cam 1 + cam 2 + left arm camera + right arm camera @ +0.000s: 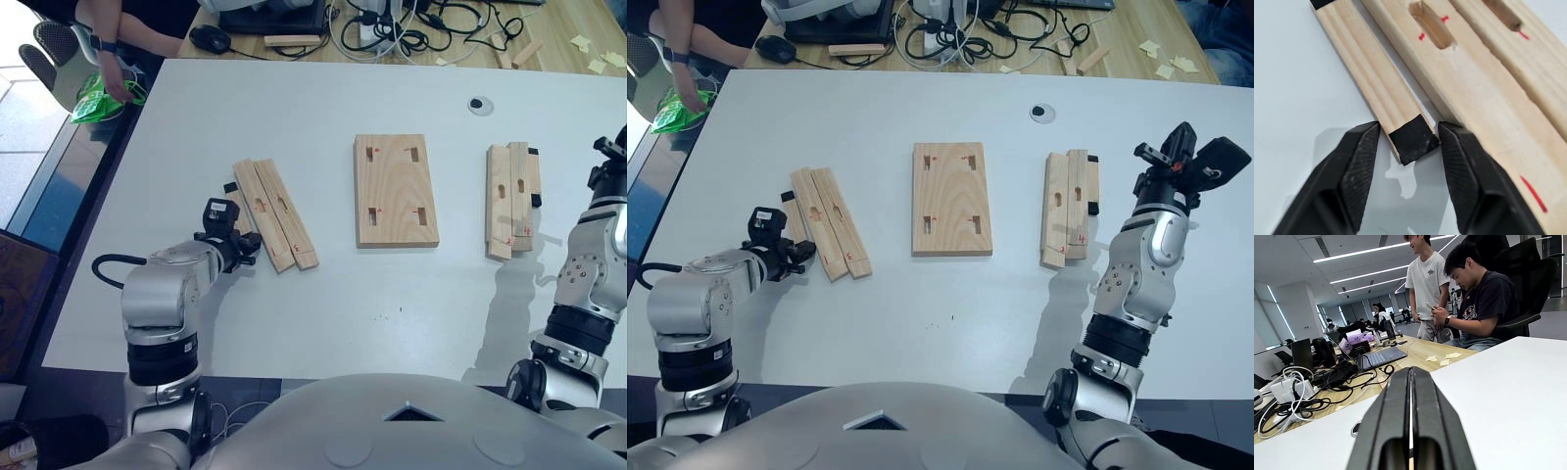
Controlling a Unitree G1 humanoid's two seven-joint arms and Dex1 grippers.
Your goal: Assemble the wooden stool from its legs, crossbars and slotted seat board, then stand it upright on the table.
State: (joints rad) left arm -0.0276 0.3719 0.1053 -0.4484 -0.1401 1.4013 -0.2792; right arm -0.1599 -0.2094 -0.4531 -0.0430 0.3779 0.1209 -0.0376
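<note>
- The slotted seat board (396,189) lies flat near the middle of the white table (323,323), with its four slots facing up.
- Toward the table's left edge, two slotted legs (279,213) lie side by side and touching. A thinner crossbar (1371,73) with black-taped ends lies against their outer side.
- The left gripper (1409,147) sits low at the near end of that crossbar. Its fingers (1359,161) are spread apart, one on each side of the black tip. A sliver of table shows between each pad and the wood, so nothing is gripped.
- A second stack of wooden parts (511,196) lies flat toward the table's right edge, well apart from the seat board.
- The right gripper (1176,145) is raised above the right edge, just beyond that stack. Its fingers are pressed together and hold nothing.
</note>
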